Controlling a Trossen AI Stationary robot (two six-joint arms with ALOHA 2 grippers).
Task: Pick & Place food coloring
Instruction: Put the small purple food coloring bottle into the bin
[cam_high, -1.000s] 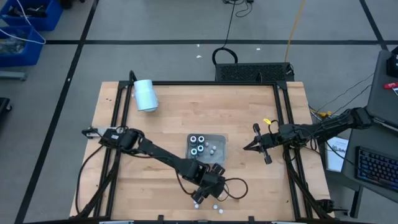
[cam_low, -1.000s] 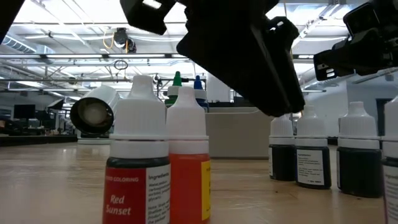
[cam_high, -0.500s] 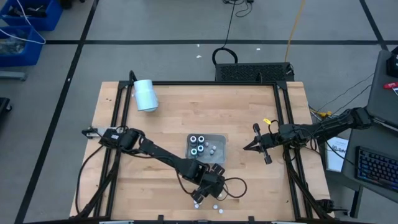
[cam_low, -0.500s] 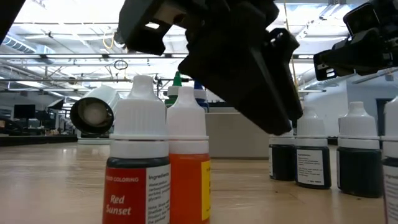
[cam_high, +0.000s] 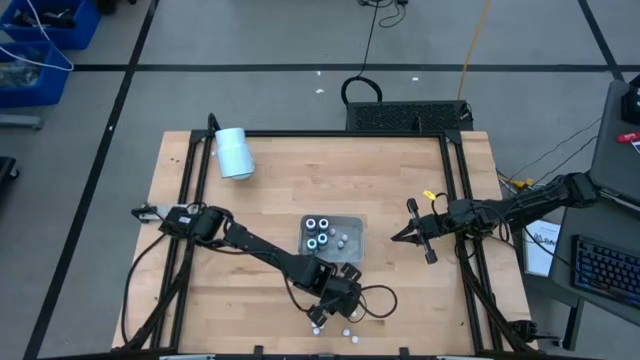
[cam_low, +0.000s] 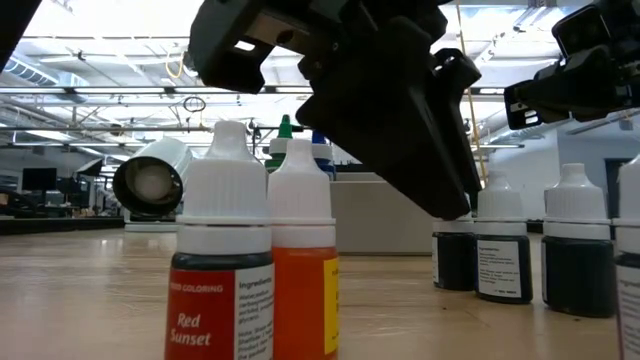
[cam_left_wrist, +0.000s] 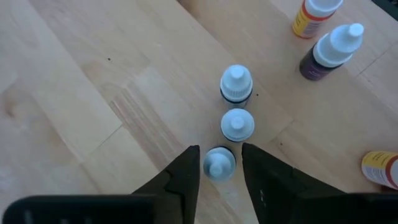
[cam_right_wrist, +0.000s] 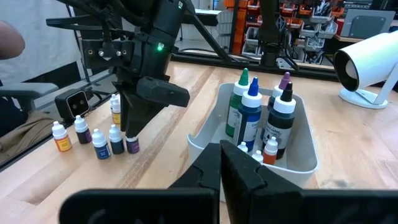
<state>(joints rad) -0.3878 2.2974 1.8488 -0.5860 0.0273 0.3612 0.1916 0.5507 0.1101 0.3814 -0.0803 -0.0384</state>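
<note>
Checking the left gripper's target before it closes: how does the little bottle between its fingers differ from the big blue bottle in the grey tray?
The small bottle is tiny with a white cap and stands on the bare table, first of a row of three; the blue bottle is much taller, blue-capped, and stands inside the tray among other bottles. The left gripper straddles the small one; nothing is at the blue one. Both stand upright.

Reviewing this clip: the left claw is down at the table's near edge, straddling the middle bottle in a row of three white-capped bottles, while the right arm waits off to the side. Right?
Not quite. The left wrist view shows the left claw straddling the end bottle of the row of three, the one nearest the claw, not the middle bottle. The rest holds: the right claw waits off to the side, shut.
</note>
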